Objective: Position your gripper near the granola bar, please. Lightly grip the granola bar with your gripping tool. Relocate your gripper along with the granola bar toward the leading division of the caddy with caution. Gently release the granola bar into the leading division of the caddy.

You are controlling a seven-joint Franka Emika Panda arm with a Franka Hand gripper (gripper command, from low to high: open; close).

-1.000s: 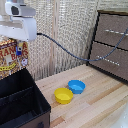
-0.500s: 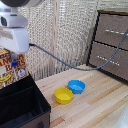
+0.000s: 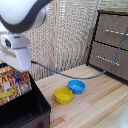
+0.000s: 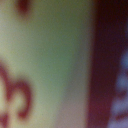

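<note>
Carry step: my gripper holds the granola bar above the caddy, exterior view's left; next, lower gently into near compartment

wooden dresser (woven screen behind)

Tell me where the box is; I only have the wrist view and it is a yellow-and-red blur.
Observer: In the exterior view, the granola bar hangs under the gripper, above the black caddy.
Operator: Report what else is on the table.
Observer: A yellow bowl and a blue bowl sit touching on the wooden table, to the exterior view's right of the caddy.
Operator: Confirm the fingers.
Observer: I cannot; only one of them shows, so the grip itself is not visible.
</note>
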